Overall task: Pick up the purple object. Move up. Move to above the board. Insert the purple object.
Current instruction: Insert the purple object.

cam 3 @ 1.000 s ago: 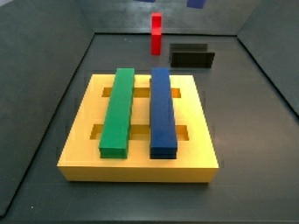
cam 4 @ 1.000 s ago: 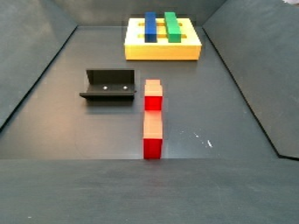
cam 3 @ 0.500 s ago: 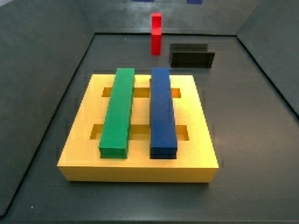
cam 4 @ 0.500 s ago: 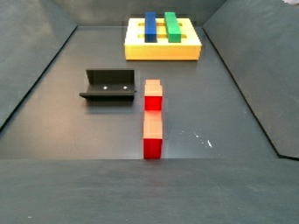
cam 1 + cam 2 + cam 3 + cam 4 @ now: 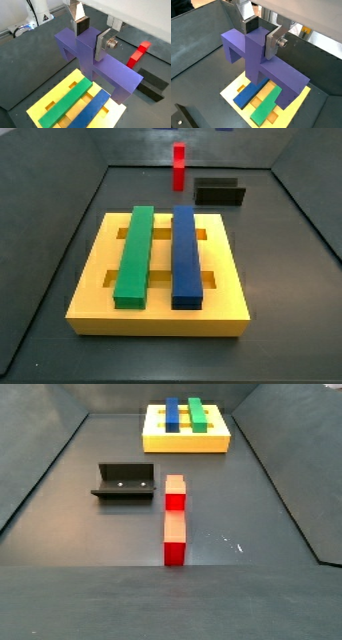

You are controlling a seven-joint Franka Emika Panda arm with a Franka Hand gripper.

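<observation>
In a wrist view the two-finger gripper [image 5: 92, 35] is clamped on the raised middle stub of the violet-purple plastic bridge-shaped block [image 5: 100, 67], silver plates with dark pads pressed on either side of it, so the block hangs in the air with its wide crossbar running across and its legs pointing down. Right below it sits the big thick yellow square board [image 5: 61, 90] with a long green bar [image 5: 67, 103] and a long dark-blue bar [image 5: 90, 109] lying side by side in its slots, and off to the side there's a small red upright post [image 5: 138, 53] and the dark L-shaped fixture [image 5: 151, 86] on the grey floor. In the other wrist picture it's the same story: gripper [image 5: 264, 33] closed on the purple block [image 5: 261, 62], which hovers over the yellow board [image 5: 299, 106], hiding a good part of it, with the blue bar [image 5: 252, 91] and green bar [image 5: 268, 104] peeking out beneath; I can't really tell how high above the board it is. In a side view the board [image 5: 160, 313] fills the foreground with the green bar [image 5: 134, 256] and blue bar [image 5: 185, 255] on top, the red post [image 5: 178, 166] and fixture [image 5: 221, 192] well behind it; the gripper is out of shot and only the tips of the purple block's legs show at the top edge. In the other side picture the board [image 5: 187, 442] is at the far end, fixture [image 5: 123, 482] nearer, and the post [image 5: 174, 520] in red and peach sections just beside it.
</observation>
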